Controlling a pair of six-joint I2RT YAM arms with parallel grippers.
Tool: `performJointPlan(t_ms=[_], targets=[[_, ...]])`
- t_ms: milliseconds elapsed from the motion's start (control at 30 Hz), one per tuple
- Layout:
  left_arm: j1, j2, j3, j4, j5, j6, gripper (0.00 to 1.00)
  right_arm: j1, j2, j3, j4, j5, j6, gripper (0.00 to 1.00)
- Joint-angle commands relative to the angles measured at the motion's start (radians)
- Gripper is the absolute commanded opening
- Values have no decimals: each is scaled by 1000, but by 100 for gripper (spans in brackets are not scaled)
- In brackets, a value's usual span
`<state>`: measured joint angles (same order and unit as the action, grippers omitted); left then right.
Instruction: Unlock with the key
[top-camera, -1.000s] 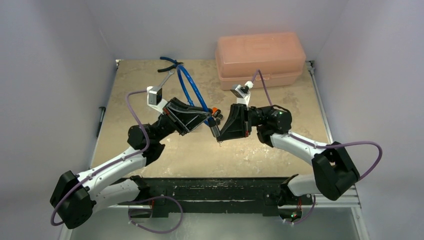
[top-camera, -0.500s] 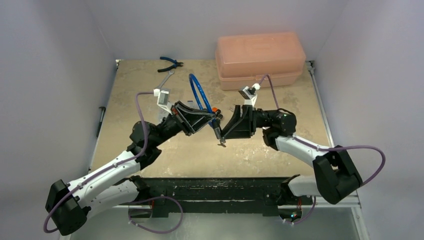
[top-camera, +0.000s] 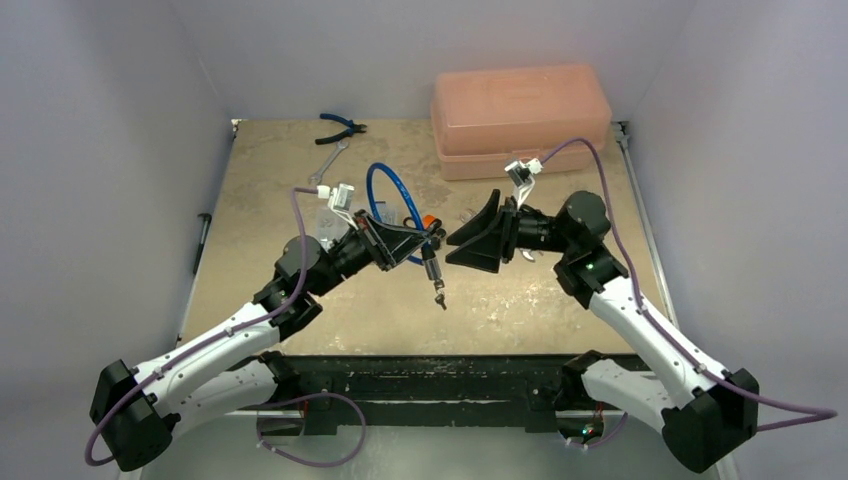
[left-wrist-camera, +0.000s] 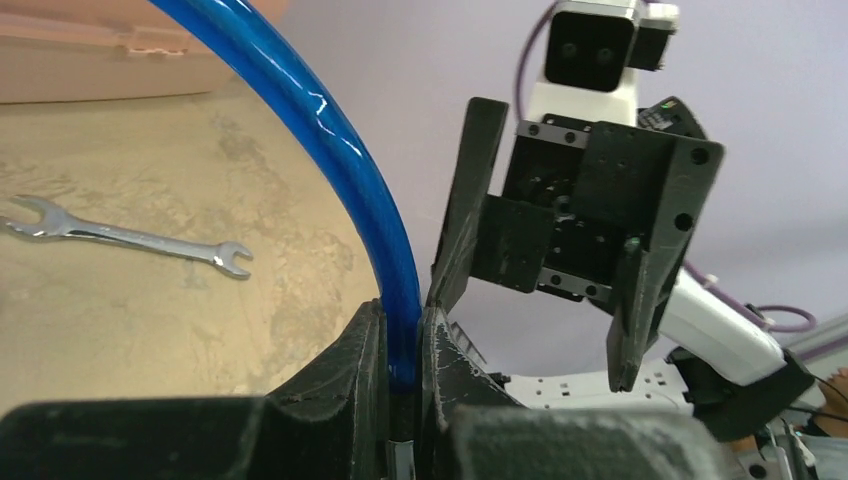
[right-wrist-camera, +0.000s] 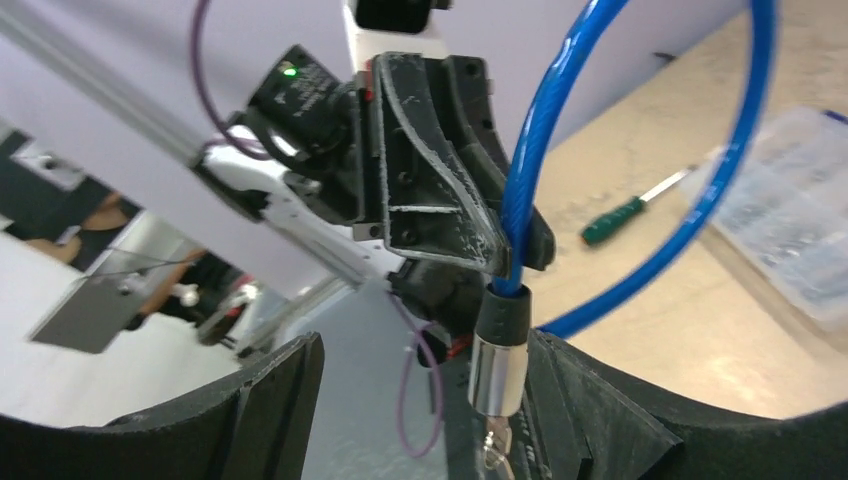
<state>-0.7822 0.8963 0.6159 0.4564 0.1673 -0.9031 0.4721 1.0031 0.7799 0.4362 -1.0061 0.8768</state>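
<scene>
My left end effector (left-wrist-camera: 402, 340) is clamped on the glossy blue loop of cable (left-wrist-camera: 305, 100), which it holds up above the mottled tan surface (top-camera: 520, 300). The black-and-silver lock barrel (right-wrist-camera: 497, 360) hangs down from the cable's end, and the tiny dark-headed metal key (top-camera: 439, 297) dangles at its lower tip. My right end effector (right-wrist-camera: 425, 410) faces the barrel from just beside it, fingers wide apart and gripping nothing. A silver open-ended wrench (left-wrist-camera: 130, 237) lies on the surface behind.
</scene>
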Motion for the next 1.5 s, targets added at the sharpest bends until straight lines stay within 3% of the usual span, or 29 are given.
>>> performJointPlan(t_ms=[0,200,433,700,1067,1467], targets=[[-2,-22,45,6,-89,25,0,0,-41,109,-520,194,-354,82],[-3,-22,39,-34,-162,-8,0,2,-62,166,-661,402,-392,77],[-3,-10,53,-117,-247,-40,0,22,-79,139,-641,434,-361,75],[-2,14,61,-158,-279,-68,0,185,-31,148,-624,589,-349,72],[-2,24,76,-214,-307,-78,0,296,73,194,-650,724,-371,67],[-2,30,81,-227,-310,-87,0,357,164,221,-616,751,-366,61]])
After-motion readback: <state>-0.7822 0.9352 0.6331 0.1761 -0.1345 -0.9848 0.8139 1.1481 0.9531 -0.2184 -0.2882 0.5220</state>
